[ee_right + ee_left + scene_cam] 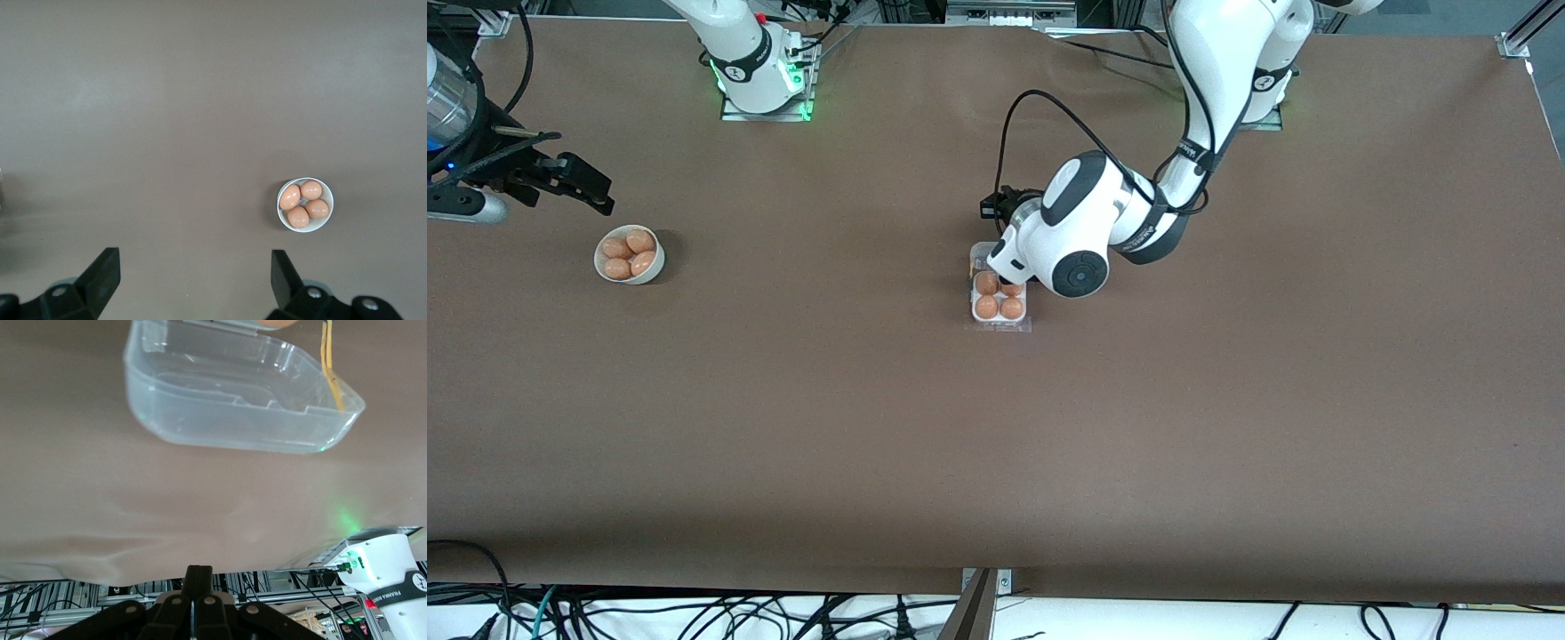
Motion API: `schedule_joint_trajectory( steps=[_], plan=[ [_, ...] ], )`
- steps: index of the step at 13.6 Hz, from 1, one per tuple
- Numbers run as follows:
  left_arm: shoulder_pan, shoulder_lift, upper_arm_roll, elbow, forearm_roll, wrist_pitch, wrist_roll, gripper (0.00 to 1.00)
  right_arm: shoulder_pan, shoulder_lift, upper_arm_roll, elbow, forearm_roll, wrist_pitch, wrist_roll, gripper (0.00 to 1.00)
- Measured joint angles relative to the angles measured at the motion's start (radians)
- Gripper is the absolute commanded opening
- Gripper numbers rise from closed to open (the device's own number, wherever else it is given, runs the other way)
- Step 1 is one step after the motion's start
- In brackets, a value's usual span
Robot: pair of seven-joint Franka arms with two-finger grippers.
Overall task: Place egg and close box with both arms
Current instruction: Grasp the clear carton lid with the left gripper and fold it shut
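Note:
The box (999,300) is a white four-cell tray at the table's middle with an egg (986,307) in each cell. One egg is partly hidden by the left hand. Its clear lid (240,393) is open, on the side of the tray farther from the front camera. My left gripper (198,577) is shut and empty, raised above the table near the lid; in the front view its fingers show past its own wrist. My right gripper (193,267) is open and empty, high over the table at the right arm's end (596,188), and waits there.
A round white bowl (630,255) with several more eggs sits near the right arm's end of the table and also shows in the right wrist view (305,204). The arm bases and cables line the table's edge farthest from the front camera.

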Motion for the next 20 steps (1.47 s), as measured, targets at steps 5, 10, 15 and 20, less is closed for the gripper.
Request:
schedule_joint_trajectory(
  steps=[5, 10, 15, 20],
  plan=[
    [-0.035, 0.024, 0.001, 0.004, 0.000, 0.058, 0.000, 0.00, 0.000, 0.000, 0.000, 0.000, 0.000, -0.001, 0.000, 1.00],
    [-0.044, 0.042, 0.007, 0.004, 0.013, 0.095, 0.000, 0.00, 0.000, 0.000, 0.000, 0.000, 0.000, -0.010, -0.001, 1.00],
    [-0.044, 0.042, 0.024, 0.007, 0.023, 0.147, -0.006, 0.00, 0.000, 0.000, 0.000, 0.000, 0.000, -0.015, -0.007, 1.00],
    [-0.044, 0.042, 0.042, 0.030, 0.053, 0.170, -0.009, 0.00, 0.000, 0.000, 0.000, 0.000, 0.000, -0.016, -0.007, 1.00]
  ],
)
